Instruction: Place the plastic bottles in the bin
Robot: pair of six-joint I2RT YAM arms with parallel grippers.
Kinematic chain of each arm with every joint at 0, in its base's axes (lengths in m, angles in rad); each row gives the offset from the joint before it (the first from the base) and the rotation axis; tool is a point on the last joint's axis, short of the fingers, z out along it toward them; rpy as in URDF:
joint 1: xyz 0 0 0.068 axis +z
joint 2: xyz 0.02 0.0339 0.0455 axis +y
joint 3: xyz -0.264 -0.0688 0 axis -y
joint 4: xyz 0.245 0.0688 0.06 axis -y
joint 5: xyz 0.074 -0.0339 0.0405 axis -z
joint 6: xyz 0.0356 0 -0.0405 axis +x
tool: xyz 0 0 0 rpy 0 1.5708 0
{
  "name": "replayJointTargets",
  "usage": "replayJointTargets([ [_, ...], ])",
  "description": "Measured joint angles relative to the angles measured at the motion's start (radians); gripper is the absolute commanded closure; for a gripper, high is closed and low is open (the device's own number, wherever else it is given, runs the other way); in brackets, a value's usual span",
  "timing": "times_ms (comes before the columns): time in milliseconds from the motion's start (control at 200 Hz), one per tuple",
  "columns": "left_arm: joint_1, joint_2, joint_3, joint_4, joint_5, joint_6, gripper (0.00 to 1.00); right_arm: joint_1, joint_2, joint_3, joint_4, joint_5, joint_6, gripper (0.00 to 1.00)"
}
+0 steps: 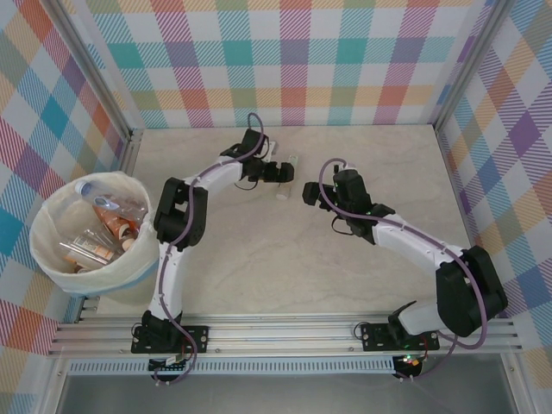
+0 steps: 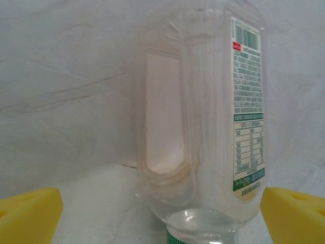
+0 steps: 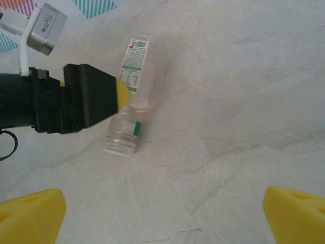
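One clear plastic bottle (image 1: 283,191) with a white and green label lies on the table at the back middle. My left gripper (image 1: 281,172) hangs open over it. In the left wrist view the bottle (image 2: 203,127) lies lengthwise between the spread yellow fingertips (image 2: 30,216), neck toward the camera, and my left gripper (image 2: 162,218) is not touching it. My right gripper (image 1: 308,193) stands open just right of it. In the right wrist view the bottle (image 3: 133,81) lies ahead, well beyond my right gripper (image 3: 162,213). The bin (image 1: 52,259) stands at the far left.
Several plastic bottles (image 1: 108,224) with orange and blue parts lie in the bag-lined bin. Metal frame posts and plaid walls close the table at the back and sides. The left arm's black finger with its yellow tip (image 3: 119,94) crosses the right wrist view.
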Motion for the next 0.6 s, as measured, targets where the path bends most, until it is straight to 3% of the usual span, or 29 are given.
replayJointTargets([
  [145, -0.064, 0.047, 0.130, -0.086, -0.127, 0.017, 0.00, 0.000, 0.000, 0.002, 0.000, 0.000, 0.000, 0.00],
  [405, -0.103, 0.294, 0.518, -0.283, -0.305, -0.025, 0.00, 0.000, -0.009, 0.002, -0.014, 0.004, 0.000, 0.00],
  [600, -0.104, 0.439, 0.769, -0.447, -0.383, -0.058, 0.19, 0.000, -0.069, -0.011, -0.029, 0.014, 0.000, 0.00],
])
